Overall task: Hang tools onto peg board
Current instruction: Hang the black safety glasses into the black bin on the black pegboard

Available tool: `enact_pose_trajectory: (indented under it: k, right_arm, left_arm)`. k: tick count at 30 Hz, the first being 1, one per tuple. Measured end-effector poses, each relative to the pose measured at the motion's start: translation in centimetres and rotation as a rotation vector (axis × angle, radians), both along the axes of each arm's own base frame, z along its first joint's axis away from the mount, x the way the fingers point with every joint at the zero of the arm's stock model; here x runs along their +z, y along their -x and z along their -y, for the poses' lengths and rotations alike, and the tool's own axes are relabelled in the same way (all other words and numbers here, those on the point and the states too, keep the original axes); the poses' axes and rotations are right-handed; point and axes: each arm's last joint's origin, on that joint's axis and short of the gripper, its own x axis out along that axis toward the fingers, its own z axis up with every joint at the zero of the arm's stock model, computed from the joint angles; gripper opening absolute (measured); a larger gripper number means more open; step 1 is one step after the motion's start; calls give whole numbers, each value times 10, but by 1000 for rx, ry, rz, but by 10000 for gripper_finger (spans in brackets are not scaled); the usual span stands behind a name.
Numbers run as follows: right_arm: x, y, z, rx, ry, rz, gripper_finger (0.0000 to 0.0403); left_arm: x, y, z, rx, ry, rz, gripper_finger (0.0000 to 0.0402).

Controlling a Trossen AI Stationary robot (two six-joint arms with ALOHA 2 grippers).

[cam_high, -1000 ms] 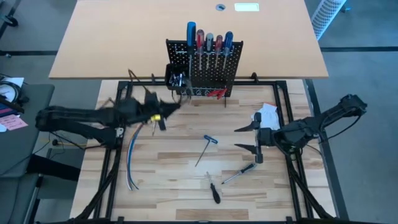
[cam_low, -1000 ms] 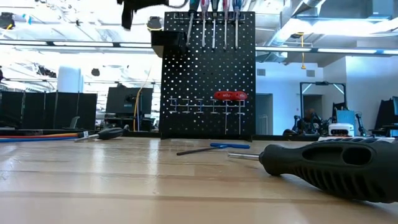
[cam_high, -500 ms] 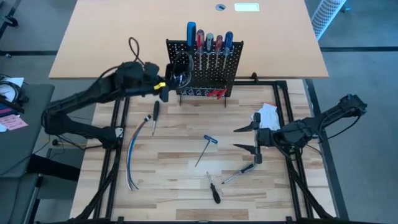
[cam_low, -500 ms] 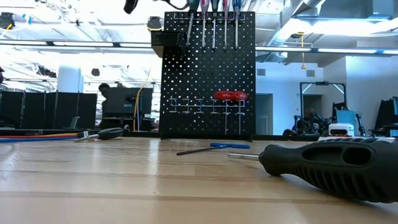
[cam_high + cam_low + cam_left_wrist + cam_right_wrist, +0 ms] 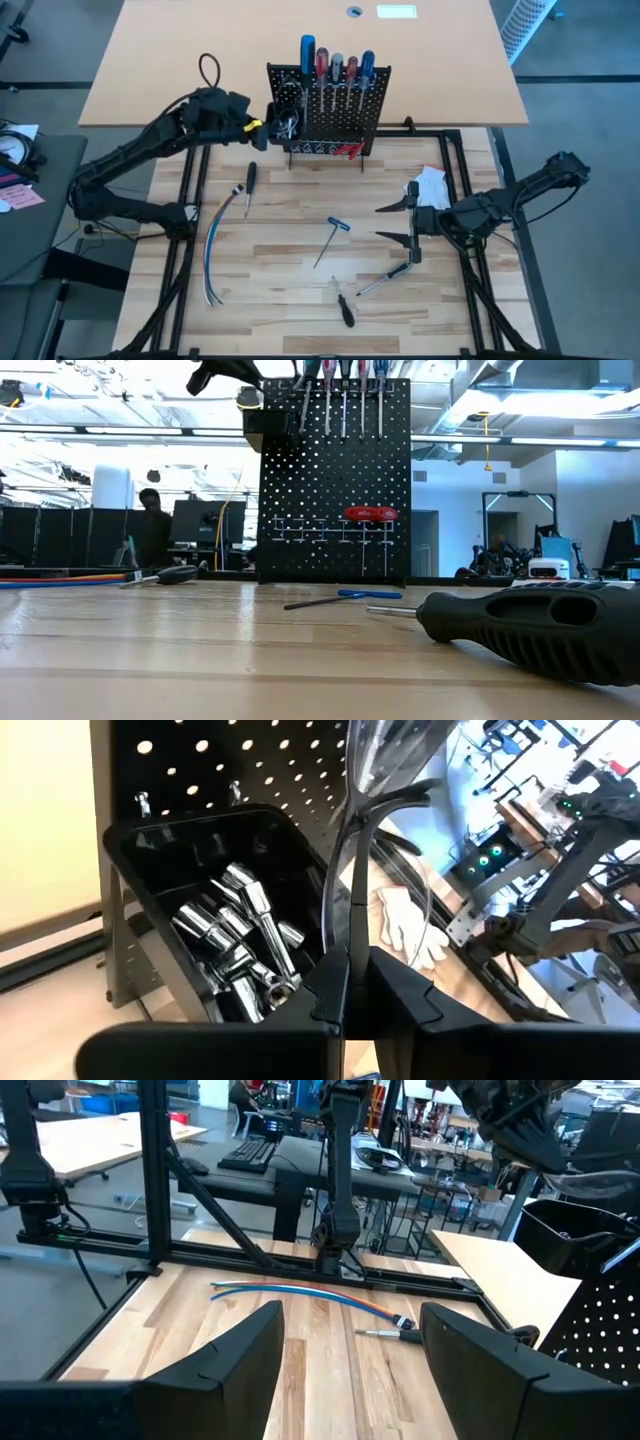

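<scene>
High view is showing the left pincer point(image 5: 268, 124) pressed together at the bin on the peg board point(image 5: 330, 110), while the right pincer point(image 5: 395, 224) is waiting spread wide over the worktop point(image 5: 280, 250). A black screwdriver point(image 5: 250, 184) is lying just below the left arm, long axis running toward the board.

Low view is showing the board upright with screwdrivers point(image 5: 340, 390) hanging.

Left wrist view is showing closed fingers point(image 5: 400, 1000) over silver bits point(image 5: 240, 935); whether one is pinched cannot be told.
</scene>
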Motion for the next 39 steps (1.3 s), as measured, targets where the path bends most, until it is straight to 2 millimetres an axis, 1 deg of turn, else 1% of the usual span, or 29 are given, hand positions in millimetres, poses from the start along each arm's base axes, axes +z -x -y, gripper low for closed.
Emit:
enact_pose_trajectory:
  k: [4, 13, 23, 30, 35, 37, 39]
  right_arm:
    - [0, 0, 0, 0, -2, 4, 244]
    - [1, 0, 0, 0, -3, 6, 244]
    - [1, 0, 0, 0, -3, 6, 244]
    - [1, 0, 0, 1, -3, 6, 244]
    - [1, 0, 0, 1, -3, 5, 244]
    - [1, 0, 0, 1, -3, 6, 244]
    - [1, 0, 0, 1, -3, 6, 244]
  left_arm:
    - [-2, 0, -7, -6, 24, 0, 17]
    - [-2, 2, -12, -2, 16, -1, 20]
    - [-1, 8, -22, 42, 0, 11, 71]
    - [0, 7, -22, 25, 1, 22, 84]
    - [0, 7, -22, 23, -5, 22, 102]
    - [3, 10, -21, 21, -25, 32, 109]
    - [10, 18, -18, 20, -63, 52, 113]
